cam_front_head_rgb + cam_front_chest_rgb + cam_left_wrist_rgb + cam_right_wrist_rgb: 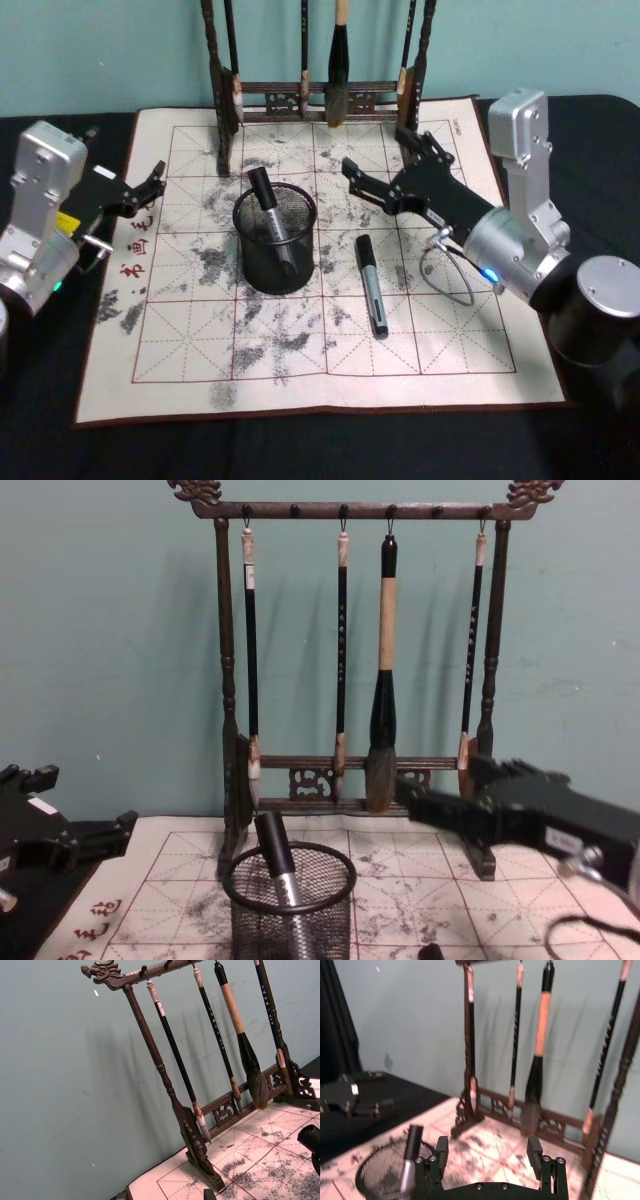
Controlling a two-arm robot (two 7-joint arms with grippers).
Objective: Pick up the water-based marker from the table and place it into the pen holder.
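A black-and-silver marker (371,285) lay flat on the desk (40,400), nearer me than my right claw (373,148); a second marker (270,205) leaned in the mesh pen holder (275,255) left of that claw.

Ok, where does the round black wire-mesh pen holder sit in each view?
Head view: round black wire-mesh pen holder, mid-mat.
Chest view: bottom centre.
Right wrist view: lower left.
Left wrist view: dark shape at right edge; cannot tell if it is the holder.
Shared landmark: dark wooden brush rack behind it.
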